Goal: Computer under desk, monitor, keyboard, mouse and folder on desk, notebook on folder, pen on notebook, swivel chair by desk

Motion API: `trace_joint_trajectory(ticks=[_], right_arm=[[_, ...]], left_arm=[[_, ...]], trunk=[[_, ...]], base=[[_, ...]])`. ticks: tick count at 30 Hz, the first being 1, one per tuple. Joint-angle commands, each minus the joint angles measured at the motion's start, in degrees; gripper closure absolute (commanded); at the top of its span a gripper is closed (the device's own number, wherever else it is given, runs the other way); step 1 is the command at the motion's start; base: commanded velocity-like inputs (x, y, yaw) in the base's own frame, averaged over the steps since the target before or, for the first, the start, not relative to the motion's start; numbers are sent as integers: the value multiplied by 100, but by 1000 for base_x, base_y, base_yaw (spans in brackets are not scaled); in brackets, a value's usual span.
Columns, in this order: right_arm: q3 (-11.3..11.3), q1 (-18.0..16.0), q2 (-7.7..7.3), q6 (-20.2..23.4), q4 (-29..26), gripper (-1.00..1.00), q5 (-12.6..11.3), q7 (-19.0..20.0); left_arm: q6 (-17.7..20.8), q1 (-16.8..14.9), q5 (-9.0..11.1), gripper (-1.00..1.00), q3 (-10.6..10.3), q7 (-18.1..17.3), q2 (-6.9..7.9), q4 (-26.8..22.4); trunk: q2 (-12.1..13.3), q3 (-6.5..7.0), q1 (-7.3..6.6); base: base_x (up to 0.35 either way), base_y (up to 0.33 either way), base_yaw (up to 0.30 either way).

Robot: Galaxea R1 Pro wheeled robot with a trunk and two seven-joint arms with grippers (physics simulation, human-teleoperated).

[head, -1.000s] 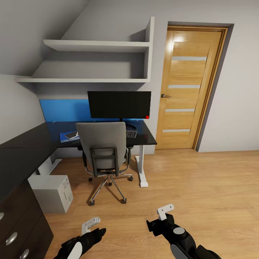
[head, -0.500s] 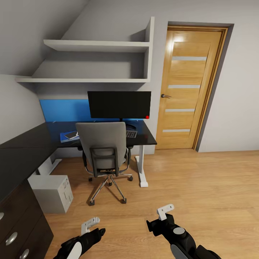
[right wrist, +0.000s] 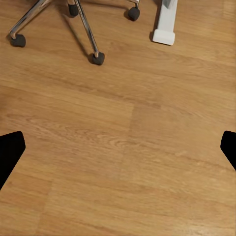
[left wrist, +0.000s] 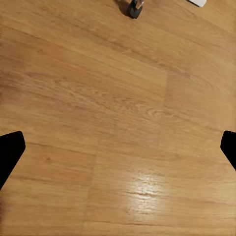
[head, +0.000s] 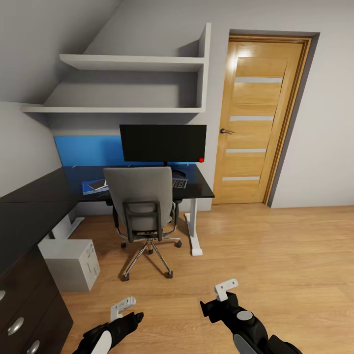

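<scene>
The swivel chair (head: 141, 204) stands pushed in at the black desk (head: 44, 191), its grey back toward me. Behind it on the desk stands the monitor (head: 163, 142), and the keyboard (head: 180, 183) peeks out to the right of the chair back. To the left of the chair, the blue folder (head: 90, 187) lies on the desk with a dark notebook (head: 99, 184) on top. The computer (head: 71, 263) sits on the floor below the desk's near wing. My left gripper (head: 124, 307) and right gripper (head: 225, 289) hang low over the floor, both open and empty. The mouse and pen are not discernible.
A wooden door (head: 258, 118) is shut to the right of the desk, with white shelves (head: 132, 61) above it. Dark drawers (head: 24, 314) stand at my near left. The right wrist view holds the chair's castors (right wrist: 97, 59) and the white desk foot (right wrist: 163, 34). Wood floor (head: 275, 255) spreads to the right.
</scene>
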Motion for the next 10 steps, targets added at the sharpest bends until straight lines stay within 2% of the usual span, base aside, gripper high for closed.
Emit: trace_joint_trajectory(ticks=[1, 10], right_arm=[[18, -8, -5, 5, -9, -100, -56, -58], [18, -8, -5, 5, -4, -100, -56, -58]], left_arm=[[14, -3, 60, -100, -14, 53, 4, -10], [14, -3, 60, -100, -28, 68, -3, -10]], trunk=[[-3, -6, -1], [-3, -6, -1]], base=[[0, 0, 0], [0, 0, 0]])
